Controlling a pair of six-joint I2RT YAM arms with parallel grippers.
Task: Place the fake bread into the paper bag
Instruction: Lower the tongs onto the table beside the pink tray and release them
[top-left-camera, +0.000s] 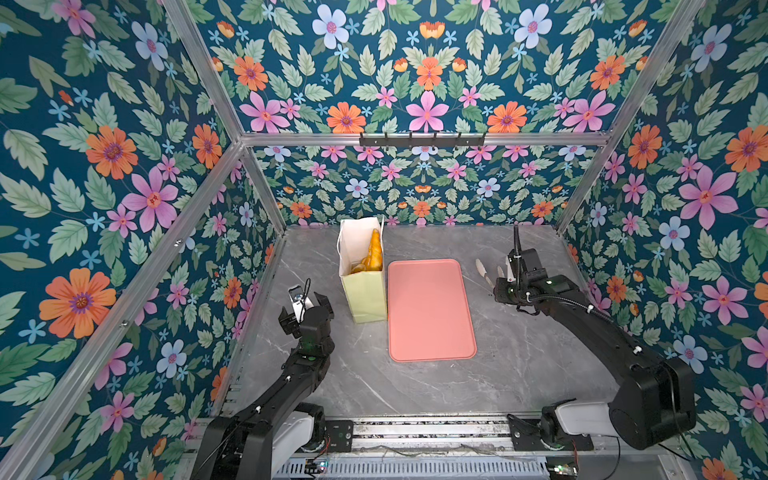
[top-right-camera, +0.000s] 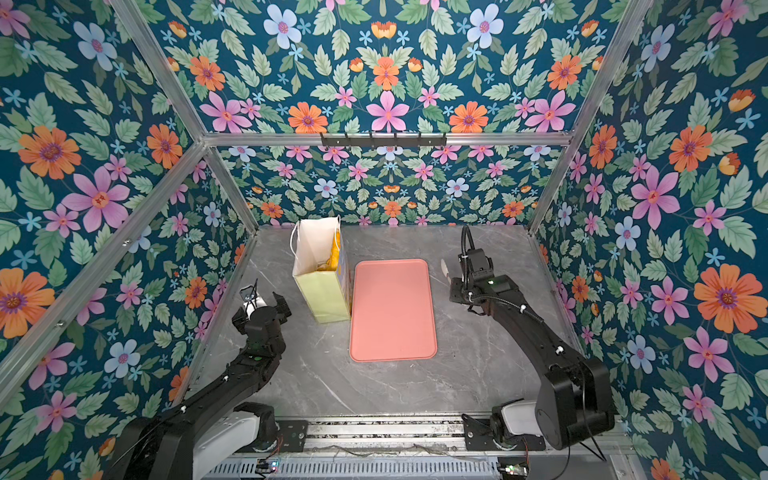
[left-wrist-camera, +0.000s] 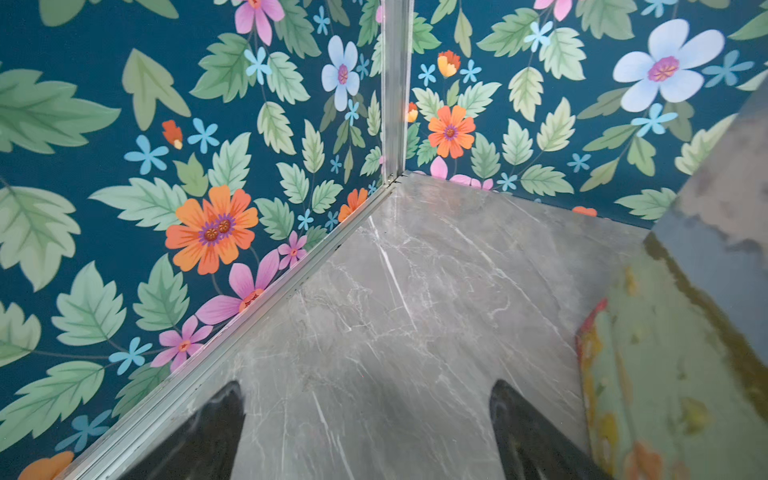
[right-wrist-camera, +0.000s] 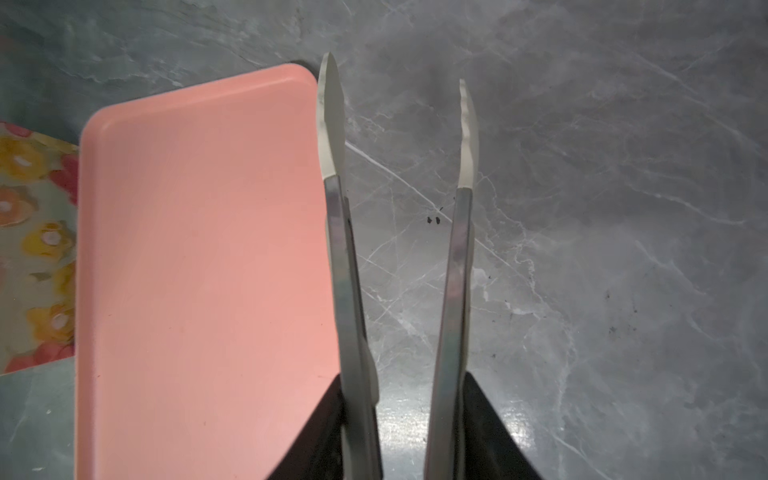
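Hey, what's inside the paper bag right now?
Golden-orange fake bread: one long piece stands against the paper bag's wall, with more pieces low beside it. The bag's front wall hides the bottom, so the count cannot be told.

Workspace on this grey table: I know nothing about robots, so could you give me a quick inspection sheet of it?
Surface: grey marbled table, a few dark specks.
Job's things: paper bag upright and open; fake bread inside it; none seen outside.
Clutter: pink tray, bare, beside the bag.
Grippers: left gripper open, empty; right gripper shut on tongs, which hold nothing.
Cables: black ribbed hose on the right arm.
Surroundings: floral walls, aluminium frame, black hook rack.
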